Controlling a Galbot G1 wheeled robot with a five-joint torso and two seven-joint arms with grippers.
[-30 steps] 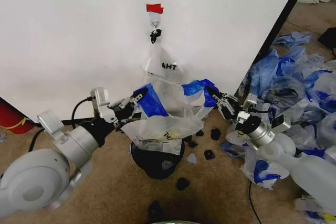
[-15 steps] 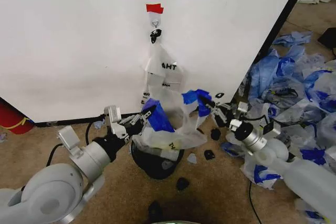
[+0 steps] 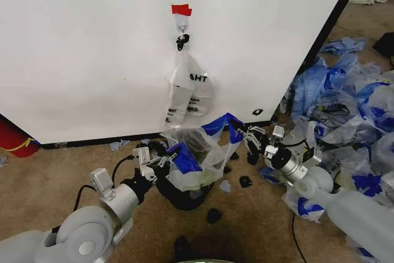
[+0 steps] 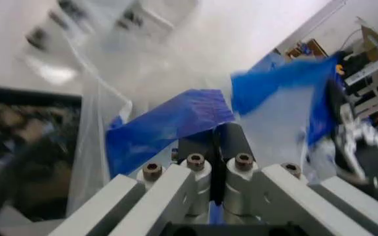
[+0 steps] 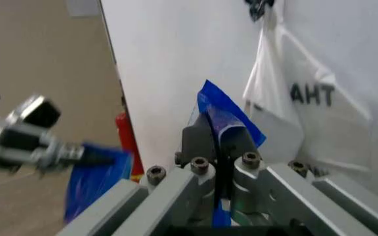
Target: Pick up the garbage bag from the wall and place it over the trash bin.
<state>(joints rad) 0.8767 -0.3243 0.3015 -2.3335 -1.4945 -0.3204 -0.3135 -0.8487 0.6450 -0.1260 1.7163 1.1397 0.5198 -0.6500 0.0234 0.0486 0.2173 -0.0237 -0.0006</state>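
The garbage bag (image 3: 198,152), translucent white with blue patches, is stretched open over the black trash bin (image 3: 183,194) on the floor below the wall (image 3: 92,47). My left gripper (image 3: 172,155) is shut on the bag's blue edge (image 4: 169,123) at the bin's left side. My right gripper (image 3: 236,127) is shut on the opposite blue edge (image 5: 225,120), up and to the right of the bin. A narrower white bag (image 3: 189,87) with black lettering still hangs from the metal hook (image 3: 181,28) under the red tape (image 3: 181,9).
A heap of blue and white bags (image 3: 351,115) covers the floor on the right. Small black scraps (image 3: 213,215) lie on the carpet around the bin. A red cylinder (image 3: 12,137) stands at the far left by the wall's base.
Both grippers have come down and toward the bin with the bag, lowering its mouth over the rim. The head camera has not moved.
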